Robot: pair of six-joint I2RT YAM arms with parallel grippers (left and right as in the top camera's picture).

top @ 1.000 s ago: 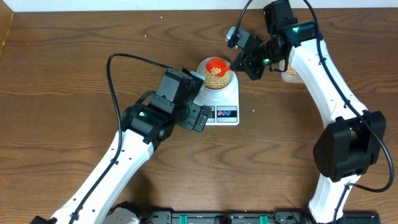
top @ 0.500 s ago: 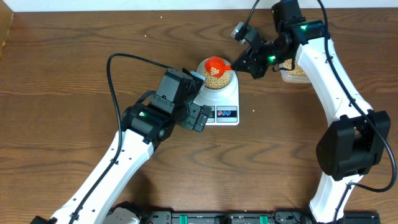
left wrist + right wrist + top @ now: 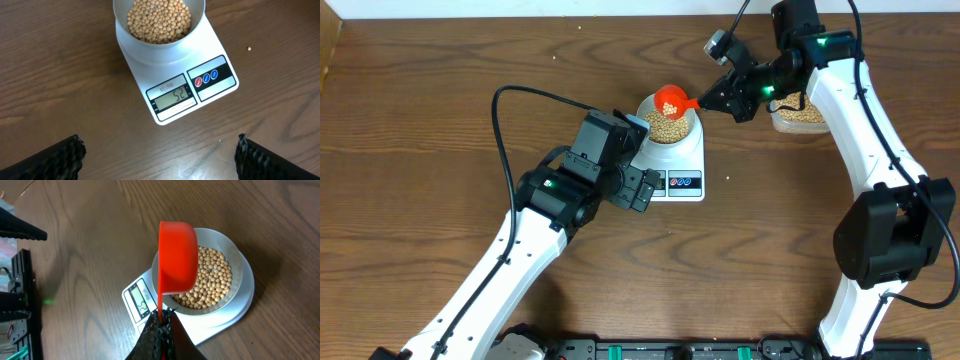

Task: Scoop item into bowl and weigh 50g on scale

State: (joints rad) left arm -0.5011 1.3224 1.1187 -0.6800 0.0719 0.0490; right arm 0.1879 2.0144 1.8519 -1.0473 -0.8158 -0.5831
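1. The left gripper (image 3: 159, 151) hangs over the table (image 3: 440, 120) on the near side of the scale (image 3: 142, 62). Its jaws are spread wide, they hold nothing, and only the two dark fingertips show at the bottom corners of the left wrist view.
2. The scale lies flat on the wood, set at an angle. Its display (image 3: 172, 95) reads 52, with the coloured buttons just beside it.
3. One stray bean (image 3: 249, 48) lies on the table near the scale, apart from it.
4. The bowl (image 3: 241, 277) sits on the far part of the scale. The beans (image 3: 159, 20) fill much of it.
5. An orange scoop (image 3: 669, 100) hangs above the bowl's far edge. In the overhead view its open side faces up and a few beans lie inside it.
6. The right gripper (image 3: 161, 330) is pinched tight on the scoop's thin handle, which runs from the cup straight back between its fingers.
7. Farthest off, beside the right arm, a clear container (image 3: 798, 115) with more beans stands on the table, partly hidden by the arm.
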